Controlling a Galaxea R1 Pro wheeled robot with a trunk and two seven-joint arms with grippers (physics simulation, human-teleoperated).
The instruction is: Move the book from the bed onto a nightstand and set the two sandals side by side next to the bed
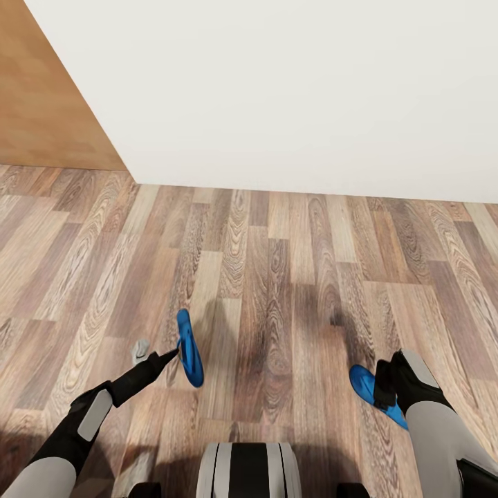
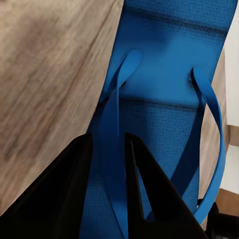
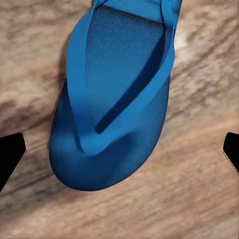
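Two bright blue sandals show over the wood-plank floor point(image 1: 277, 277). My left gripper point(image 1: 171, 355) is shut on a strap of one sandal point(image 1: 188, 349), which hangs on edge. In the left wrist view its dark fingers point(image 2: 74, 189) pinch the strap of this sandal point(image 2: 169, 99). The other sandal point(image 1: 363, 384) lies flat on the floor, partly under my right gripper point(image 1: 380, 391). In the right wrist view that sandal point(image 3: 117, 109) lies sole down between the widely open right gripper point(image 3: 119, 152) fingertips point(image 3: 10, 154). The book, bed and nightstand are out of view.
A white wall point(image 1: 311, 90) runs across the far side of the floor. A light tan wooden panel point(image 1: 41, 104) stands at the far left. My own base point(image 1: 249, 470) shows at the near edge.
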